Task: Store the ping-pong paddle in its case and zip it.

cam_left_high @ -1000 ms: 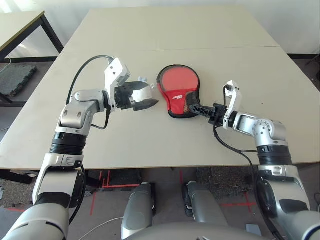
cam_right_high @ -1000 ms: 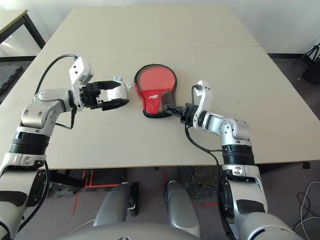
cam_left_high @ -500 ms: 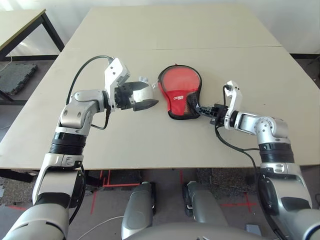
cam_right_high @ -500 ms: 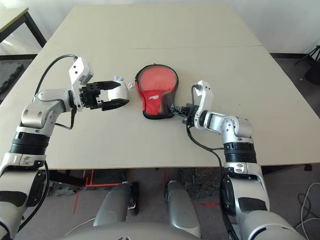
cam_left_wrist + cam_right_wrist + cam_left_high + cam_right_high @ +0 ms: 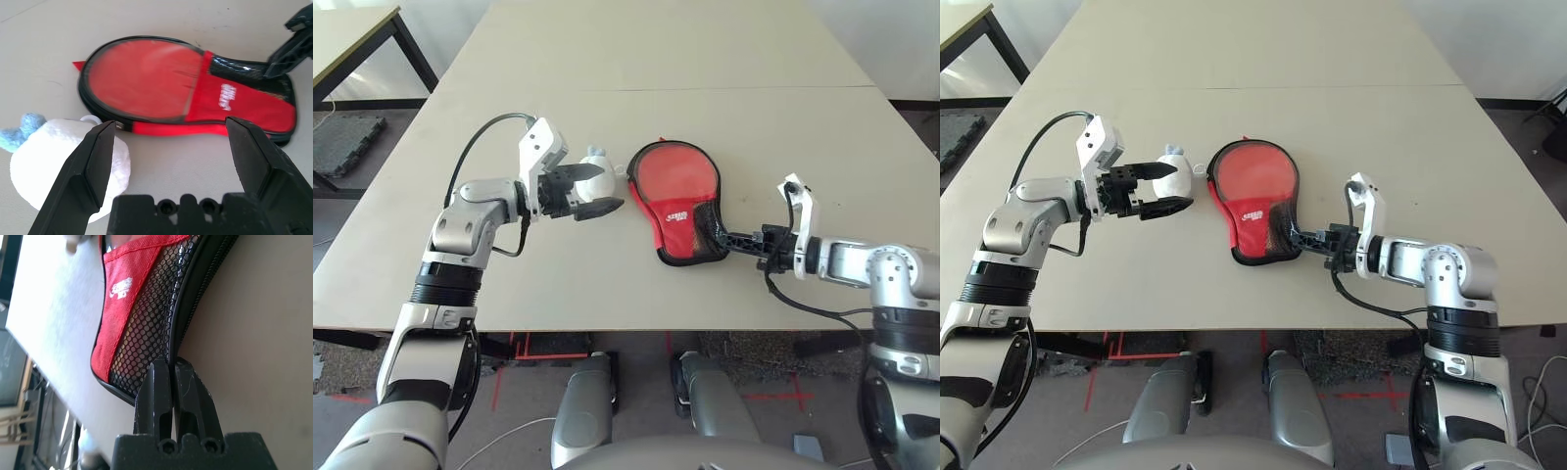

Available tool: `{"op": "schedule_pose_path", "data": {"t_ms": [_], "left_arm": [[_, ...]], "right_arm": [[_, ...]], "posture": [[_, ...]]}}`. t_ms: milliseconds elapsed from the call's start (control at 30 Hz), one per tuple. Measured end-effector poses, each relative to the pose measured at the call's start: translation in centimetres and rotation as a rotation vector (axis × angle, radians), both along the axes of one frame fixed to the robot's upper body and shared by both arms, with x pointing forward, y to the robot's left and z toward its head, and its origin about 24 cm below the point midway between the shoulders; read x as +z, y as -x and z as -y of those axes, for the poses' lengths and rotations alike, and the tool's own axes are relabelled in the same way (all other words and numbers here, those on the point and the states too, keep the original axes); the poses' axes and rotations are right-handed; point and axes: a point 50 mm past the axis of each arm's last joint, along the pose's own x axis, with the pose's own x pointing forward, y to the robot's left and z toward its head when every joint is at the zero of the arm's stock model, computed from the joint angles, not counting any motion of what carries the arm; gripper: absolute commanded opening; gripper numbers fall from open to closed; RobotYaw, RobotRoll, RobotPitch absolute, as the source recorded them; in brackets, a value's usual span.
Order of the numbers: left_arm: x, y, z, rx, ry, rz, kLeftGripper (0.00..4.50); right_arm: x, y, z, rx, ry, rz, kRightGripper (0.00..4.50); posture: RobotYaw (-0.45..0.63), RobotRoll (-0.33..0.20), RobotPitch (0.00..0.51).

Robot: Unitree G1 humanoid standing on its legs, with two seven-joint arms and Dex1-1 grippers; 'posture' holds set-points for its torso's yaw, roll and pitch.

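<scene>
The table point(image 5: 607, 59) carries the red case point(image 5: 677, 201) near its middle. The case lies flat, its round end toward the far side and tilted toward the robot's left, its narrow mesh-pocket end toward the near edge and the robot's right — so its long axis runs on a slant between the two arms. Through the clear window of the round end a red face shows, most likely the ping-pong paddle point(image 5: 146, 81) already inside; its handle cannot be made out.

The right gripper point(image 5: 171, 369) is at the narrow end, on the case's right edge. Its two fingers are pressed together with their tips against the black zip edge, pinching the case by that edge, though the zip pull itself is too small to tell. It is the arm in contact, so it holds the case for the zipping, and the pull must travel along the case's curved rim.

The left gripper point(image 5: 171, 142) hovers just beside the round end with its fingers spread wide and nothing between them. The small white plush toy point(image 5: 58, 156) sits close against one finger, just beside the case's rim.
</scene>
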Motion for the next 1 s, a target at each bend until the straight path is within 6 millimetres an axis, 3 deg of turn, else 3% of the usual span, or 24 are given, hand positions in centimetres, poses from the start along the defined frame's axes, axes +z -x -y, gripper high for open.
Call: {"op": "schedule_pose_path", "data": {"t_ms": [267,500,700,833,1000], "left_arm": [[-0.3,0.0,0.3,-0.009,0.004,-0.009,4.5],[-0.4,0.0,0.5,-0.023,0.006,-0.006,4.5],[-0.6,-0.2,0.5,-0.024,0.008,-0.01,4.5],[-0.4,-0.3,0.5,-0.029,0.006,0.001,4.5],[-0.3,-0.3,0.2,-0.021,-0.001,0.008,4.5]], "right_arm": [[0.4,4.0,1.9,0.068,0.034,-0.079,0.02],[0.5,5.1,3.2,0.059,0.067,-0.101,0.02],[0.5,5.0,3.0,0.09,0.069,-0.092,0.02],[0.4,5.1,3.8,0.111,0.148,-0.09,1.07],[2.8,3.6,6.7,0.14,0.304,0.013,3.0]], "posture": [[0.03,0.0,0.164],[0.02,0.0,0.151],[0.02,0.0,0.138],[0.01,0.0,0.126],[0.02,0.0,0.116]]}}
